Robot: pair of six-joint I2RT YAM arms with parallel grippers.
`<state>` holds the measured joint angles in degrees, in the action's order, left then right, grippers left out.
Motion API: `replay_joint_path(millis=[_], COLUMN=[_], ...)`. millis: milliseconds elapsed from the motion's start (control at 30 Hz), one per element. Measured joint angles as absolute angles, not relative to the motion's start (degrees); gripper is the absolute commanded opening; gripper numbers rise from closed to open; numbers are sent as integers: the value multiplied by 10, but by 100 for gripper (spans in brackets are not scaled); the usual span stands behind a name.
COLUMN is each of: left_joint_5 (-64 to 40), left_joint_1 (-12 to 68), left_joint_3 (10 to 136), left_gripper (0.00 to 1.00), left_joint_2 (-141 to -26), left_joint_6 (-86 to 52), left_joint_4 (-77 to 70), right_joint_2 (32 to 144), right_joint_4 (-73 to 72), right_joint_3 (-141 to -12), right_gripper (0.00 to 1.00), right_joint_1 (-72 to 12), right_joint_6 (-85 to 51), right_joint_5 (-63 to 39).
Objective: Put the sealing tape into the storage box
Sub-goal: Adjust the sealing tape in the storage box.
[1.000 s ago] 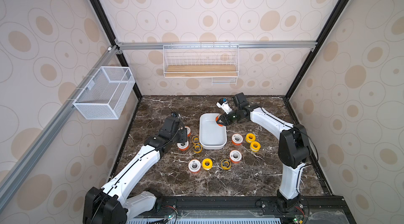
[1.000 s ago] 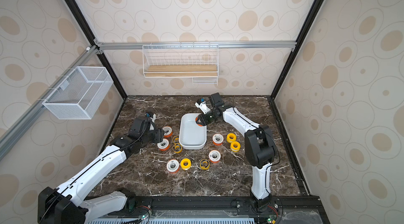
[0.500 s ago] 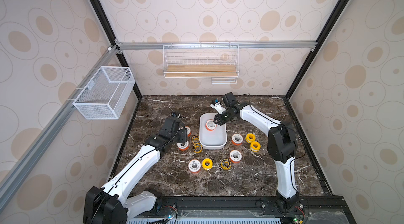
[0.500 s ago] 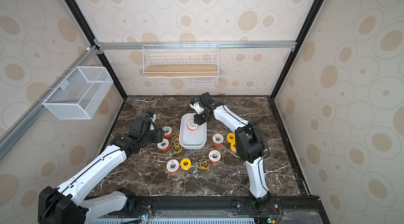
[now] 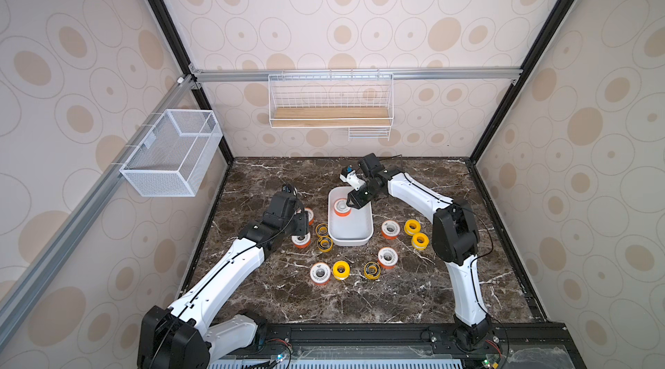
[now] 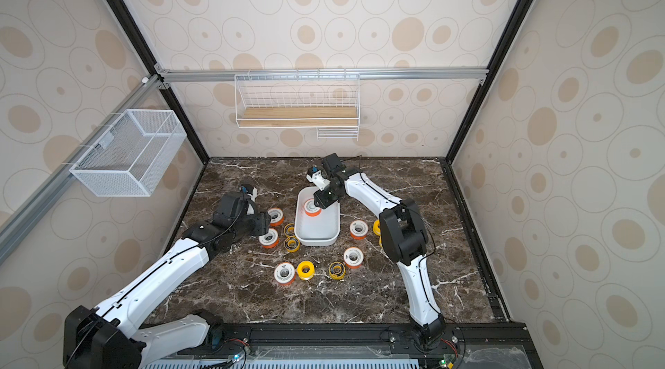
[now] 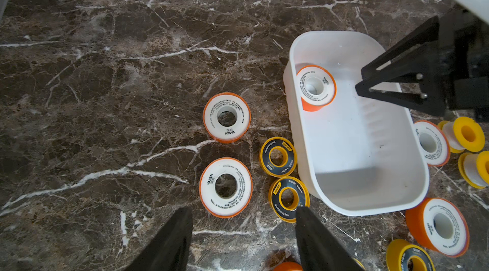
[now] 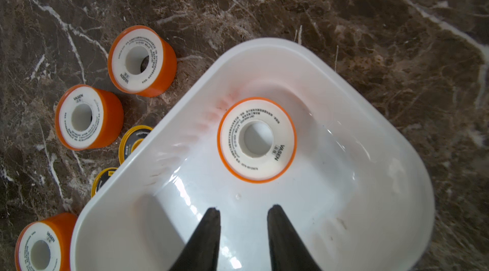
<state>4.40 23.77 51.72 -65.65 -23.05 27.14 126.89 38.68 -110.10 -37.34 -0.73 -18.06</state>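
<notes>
The storage box, a white tub, sits mid-table. One orange sealing tape spool lies flat in its far end. My right gripper hovers just beside that spool over the box floor, open by a narrow gap and holding nothing. My left gripper is open above the table left of the box, close to two orange spools and two dark-ringed yellow ones.
More spools lie right of the box and in front of it. A mesh basket hangs on the left wall. A wire rack hangs on the back wall.
My right gripper moved left from the box's right rim to over its far end. The orange spool it carried now lies free in the box. The left arm stayed put.
</notes>
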Motion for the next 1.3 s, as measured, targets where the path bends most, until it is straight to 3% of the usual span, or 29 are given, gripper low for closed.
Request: replay_joint_path(millis=[433,767,1300], left_joint_5=[42,42,43], left_joint_1=[238,238,238], left_joint_3=[517,517,517], left_gripper=[66,66,66], left_joint_2=[-664,-665,-665], left_joint_6=[-230,-230,-230], left_joint_4=[271,271,271], right_joint_2=[1358,1401,1409], right_joint_4=[393,417,440], right_joint_3=[-1187,-1230,-1247], right_gripper=[17,20,21], right_joint_1=[-378,-379,-379], right_joint_6=[-41,-50,-76], right_joint_5=[-181,-174,-65])
